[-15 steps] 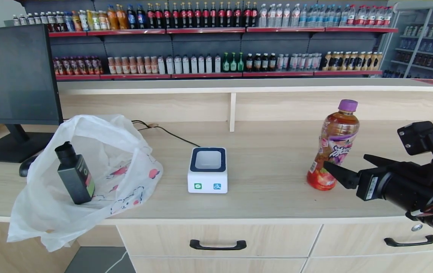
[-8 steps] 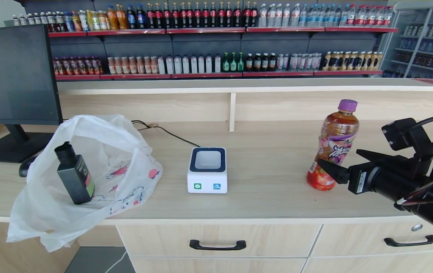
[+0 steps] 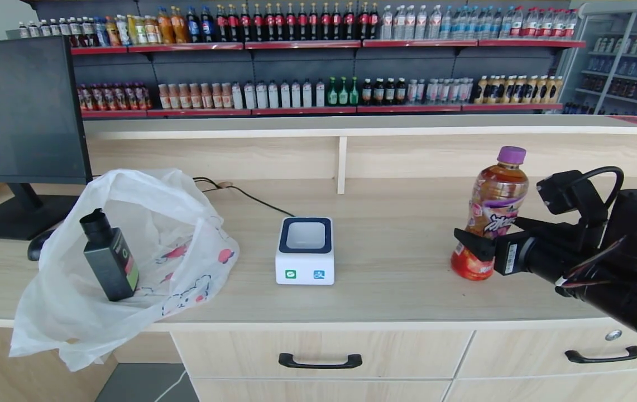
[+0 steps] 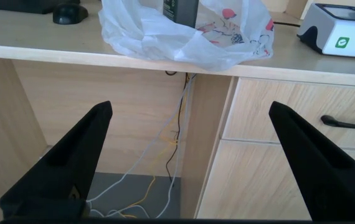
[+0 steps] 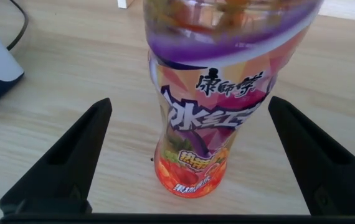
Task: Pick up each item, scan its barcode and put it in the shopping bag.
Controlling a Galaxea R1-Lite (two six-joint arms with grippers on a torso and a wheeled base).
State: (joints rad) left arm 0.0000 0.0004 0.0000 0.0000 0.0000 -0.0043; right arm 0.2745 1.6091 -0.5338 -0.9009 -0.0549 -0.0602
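On the tabletop (image 3: pixel 396 268), the tea bottle (image 3: pixel 496 192) is bracketed by open fingers (image 5: pixel 71 155) of the right gripper (image 5: pixel 189 109); closure is needed next.

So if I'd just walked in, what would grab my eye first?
Probably the purple-capped drink bottle standing on the right of the counter, with the right gripper open, a finger on each side of it, not touching. Next, the white shopping bag on the left with a dark bottle standing inside, and the small white scanner between them.

Purple-capped orange bottle (image 3: pixel 494 192), white red-printed bag (image 3: pixel 184 223), white navy-topped scanner (image 3: pixel 305 263)
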